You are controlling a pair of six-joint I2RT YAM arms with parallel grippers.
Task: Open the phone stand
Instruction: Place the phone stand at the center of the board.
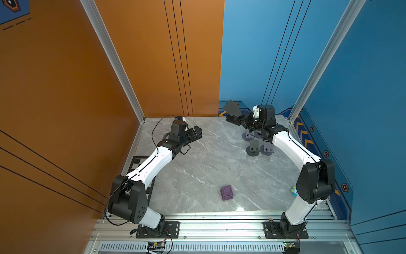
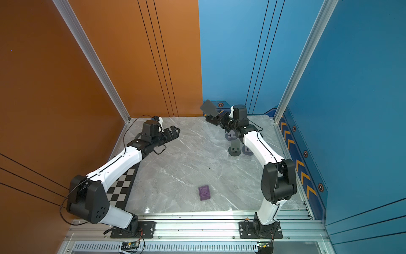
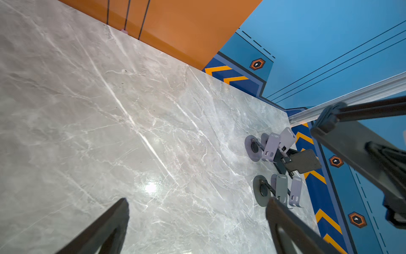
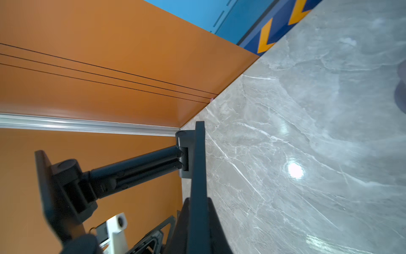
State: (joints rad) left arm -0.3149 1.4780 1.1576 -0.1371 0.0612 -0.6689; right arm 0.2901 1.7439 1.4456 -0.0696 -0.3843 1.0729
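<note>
The black phone stand (image 1: pixel 231 108) (image 2: pixel 208 107) hangs in the air above the table's back right, by the blue wall. My right gripper (image 1: pixel 238 119) (image 2: pixel 216 119) is shut on it. In the right wrist view the fingers (image 4: pixel 216 220) clamp one flat plate (image 4: pixel 198 165) edge-on, and a hinged arm (image 4: pixel 136 167) runs from it to a second plate (image 4: pixel 44 187), spread apart from the first. My left gripper (image 1: pixel 196 132) (image 2: pixel 174 132) (image 3: pixel 197 202) stands open and empty above the back left of the table, facing the stand (image 3: pixel 351 143).
Several grey and lilac phone stands (image 1: pixel 254 147) (image 3: pixel 274 149) stand on the marble table under the right arm. A purple cube (image 1: pixel 226 192) lies near the front middle. A checkerboard (image 2: pixel 123 187) lies under the left arm. Walls close the back and sides.
</note>
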